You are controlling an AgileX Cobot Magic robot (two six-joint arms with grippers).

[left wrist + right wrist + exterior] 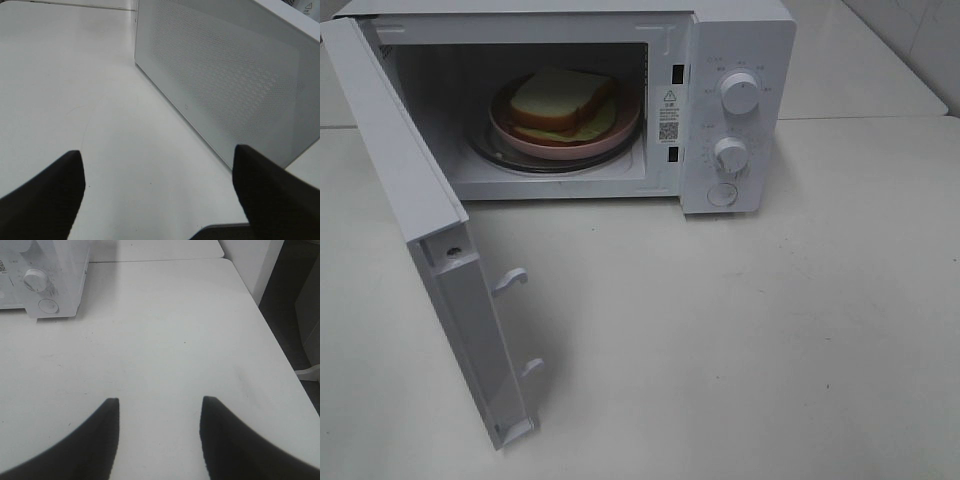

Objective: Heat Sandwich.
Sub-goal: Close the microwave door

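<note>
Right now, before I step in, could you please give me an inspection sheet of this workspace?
Surface: white table, a few faint marks seen.
Job's things: sandwich on pink plate inside the microwave; door swung wide open.
Clutter: nothing seen.
Grippers: left pincer open, empty, facing the door's meshed panel; right pincer open, empty, above the table.
Cables: nothing seen.
Surroundings: second table adjoins behind; dark floor past the table edge.

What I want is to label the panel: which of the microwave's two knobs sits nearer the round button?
The lower knob, directly above the round button; the upper knob sits higher, farther from it.
</note>
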